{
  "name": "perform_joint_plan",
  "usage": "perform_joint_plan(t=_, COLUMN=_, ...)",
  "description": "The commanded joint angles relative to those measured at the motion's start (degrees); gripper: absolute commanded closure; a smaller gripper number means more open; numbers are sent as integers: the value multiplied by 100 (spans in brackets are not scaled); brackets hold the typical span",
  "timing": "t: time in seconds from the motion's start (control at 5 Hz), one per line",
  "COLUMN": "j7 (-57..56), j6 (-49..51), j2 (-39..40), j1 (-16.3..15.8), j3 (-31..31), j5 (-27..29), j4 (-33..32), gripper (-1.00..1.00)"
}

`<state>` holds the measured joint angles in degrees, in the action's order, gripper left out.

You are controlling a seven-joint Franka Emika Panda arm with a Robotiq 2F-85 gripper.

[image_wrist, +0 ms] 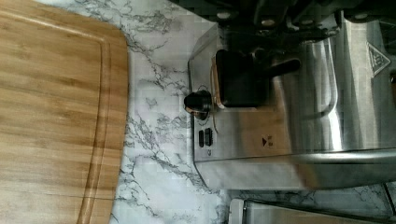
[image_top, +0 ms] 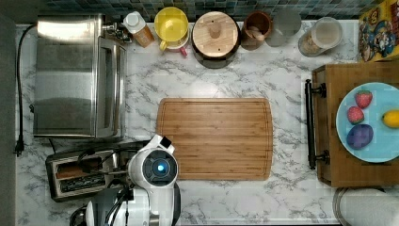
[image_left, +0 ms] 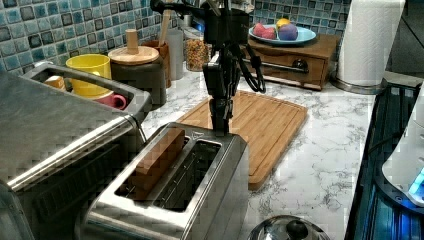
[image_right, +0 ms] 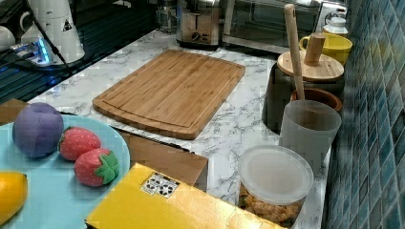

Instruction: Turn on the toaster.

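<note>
You get even, bright light from above in the top view, with glare on the toaster oven point(image_top: 70, 75) roof. In the left view, the near toaster point(image_left: 170, 195) looks blocky and soft. The marble counter point(image_right: 239, 124) reflects softly, and shadows stay faint around the cutting board point(image_top: 216, 139).

You are looking at the toaster point(image_top: 80, 174), a small boxy brushed-steel unit that is standing upright on the marble worktop point(image_top: 291, 197) near the top view's lower left corner, just below the larger steel oven point(image_top: 75, 75). Its two long slots are facing up, and a brown slice point(image_left: 157, 157) is sitting in the slot nearer the oven in the left view. Its dark lever point(image_wrist: 240, 79) is projecting from the end panel facing the cutting board point(image_top: 216, 139), with a small knob point(image_wrist: 196, 103) just beside it.
</note>
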<state>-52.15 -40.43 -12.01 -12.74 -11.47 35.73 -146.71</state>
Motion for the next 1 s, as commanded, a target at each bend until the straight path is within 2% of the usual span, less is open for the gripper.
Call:
perform_joint_plan(t=0.2, j7=911, j6=-505, j2=518, j1=245, j3=-91, j5=-516, j4=359, gripper=100)
perform_joint_plan(t=0.4, j7=1124, j6=-559, j2=856, j1=327, j3=-1, j5=-549, j4=442, gripper=100)
perform_joint_plan(t=0.6, j7=1216, j6=-401, j2=1202, j1=635, j3=7, j5=-512, j4=671, gripper=100)
perform_joint_plan(t=0.8, j7=1128, j6=-277, j2=1595, j1=468, j3=310, j5=-420, j4=974, gripper=100)
perform_joint_plan(t=1.0, j7=1138, j6=-290, j2=2004, j1=461, j3=425, j5=-446, j4=1101, gripper=100)
